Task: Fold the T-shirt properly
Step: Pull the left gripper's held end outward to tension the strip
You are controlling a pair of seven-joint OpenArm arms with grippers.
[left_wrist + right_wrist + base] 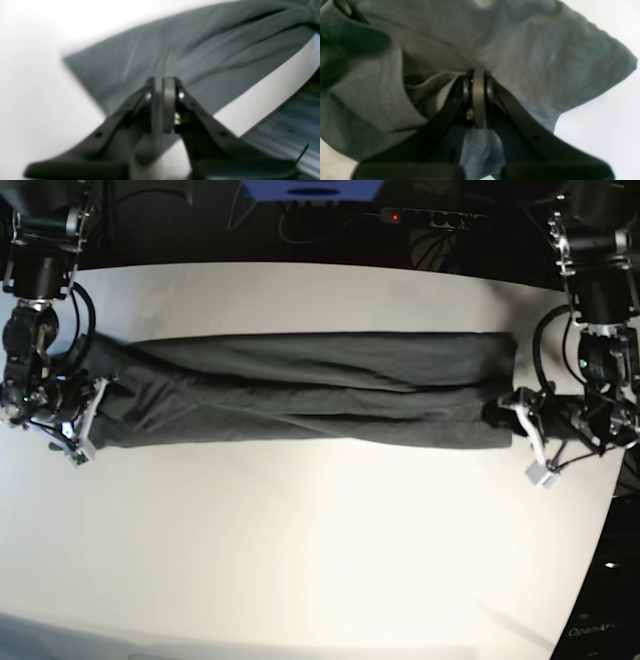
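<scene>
Right gripper's fingers (478, 75) are clamped on the T-shirt (300, 390). Left gripper's (162, 82) look barely parted, blurry, so we can't tell about grip. Both arms are at the shirt's ends, above the white table (300, 560).

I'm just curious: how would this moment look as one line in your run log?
T-shirt: long band across table | right gripper: shut on T-shirt | left gripper: slim gap, at other end
</scene>
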